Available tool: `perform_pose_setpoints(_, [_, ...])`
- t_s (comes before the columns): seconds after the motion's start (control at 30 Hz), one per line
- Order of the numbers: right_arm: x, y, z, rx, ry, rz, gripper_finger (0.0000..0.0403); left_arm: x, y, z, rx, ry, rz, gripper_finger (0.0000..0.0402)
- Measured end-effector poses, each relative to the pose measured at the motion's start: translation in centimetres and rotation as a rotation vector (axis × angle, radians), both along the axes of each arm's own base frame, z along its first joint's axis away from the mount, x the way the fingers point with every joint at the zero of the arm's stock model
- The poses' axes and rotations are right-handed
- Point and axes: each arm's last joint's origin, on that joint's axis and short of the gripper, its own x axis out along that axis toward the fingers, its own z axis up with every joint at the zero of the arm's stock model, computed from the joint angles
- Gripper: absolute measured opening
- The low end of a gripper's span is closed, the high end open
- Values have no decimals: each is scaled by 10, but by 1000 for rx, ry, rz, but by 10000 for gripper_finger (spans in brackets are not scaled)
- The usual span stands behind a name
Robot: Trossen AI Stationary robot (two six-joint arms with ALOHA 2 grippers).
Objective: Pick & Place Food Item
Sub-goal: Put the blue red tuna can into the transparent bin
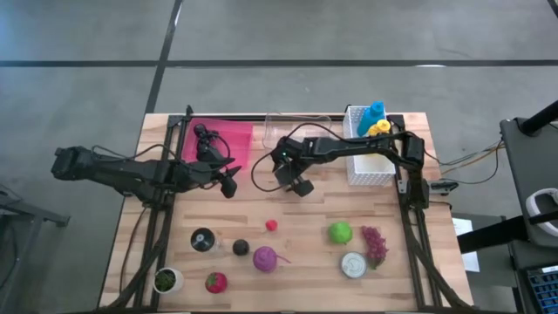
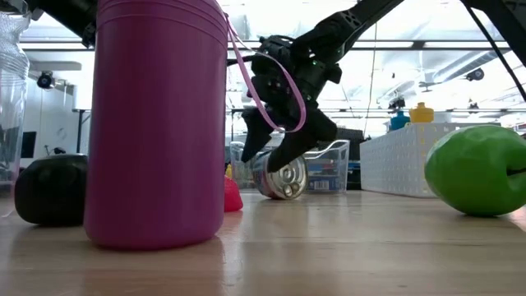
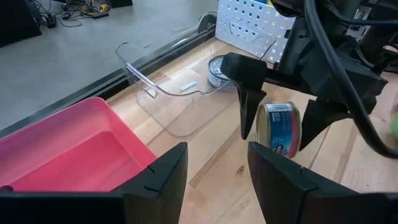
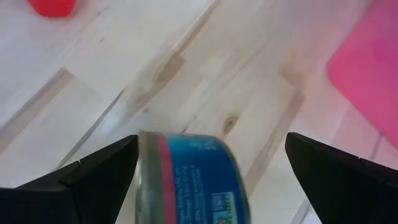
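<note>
Can: a short round tin [image 3: 283,126] with a blue label, a red band near one rim and bare silver ends; it lies on its side on the wooden table [image 1: 305,218], rim towards the low camera, where its shiny ribbed end shows [image 2: 283,179]
Can position: middle of the table, just right of the pink tray [image 1: 222,139] and near the clear plastic container [image 1: 292,126]; in the right wrist view the can is close to the left-hand finger, with bare table between it and the right-hand one
Right gripper: [image 1: 296,179] hangs directly over the can with its fingers spread wide, one on each side of the tin; the fingertips [image 3: 252,112] stand clear of the label, so the can is straddled, not squeezed
Left gripper: [image 1: 228,181] sits to the left of the can at the near edge of the pink tray, fingers partly apart with nothing between them, pointing towards the can
Second can: another tin [image 3: 217,70] rests inside the clear container, farther back
White basket: perforated, [image 1: 370,166] at the far right, with blue and yellow items in it
Near row: pink jar [image 1: 264,258], green apple [image 1: 340,232], purple grapes [image 1: 375,246], small red piece [image 1: 271,225], black ball [image 1: 240,248], a third tin [image 1: 353,264], all well apart from the grippers
</note>
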Motion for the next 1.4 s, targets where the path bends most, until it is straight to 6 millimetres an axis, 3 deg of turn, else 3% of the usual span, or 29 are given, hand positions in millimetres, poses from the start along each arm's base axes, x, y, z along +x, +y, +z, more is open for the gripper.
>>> perform_pose_setpoints(0.57, [-9, 2, -14, -17, 86, -68, 393, 0, 0, 0, 0, 0, 0, 170])
perform_pose_setpoints(1.23, [-11, 5, -18, -60, 96, -75, 183, 0, 0, 0, 0, 0, 0, 171])
perform_pose_setpoints(1.4, [-11, 5, -18, -61, 100, -78, 163, 0, 0, 0, 0, 0, 0, 175])
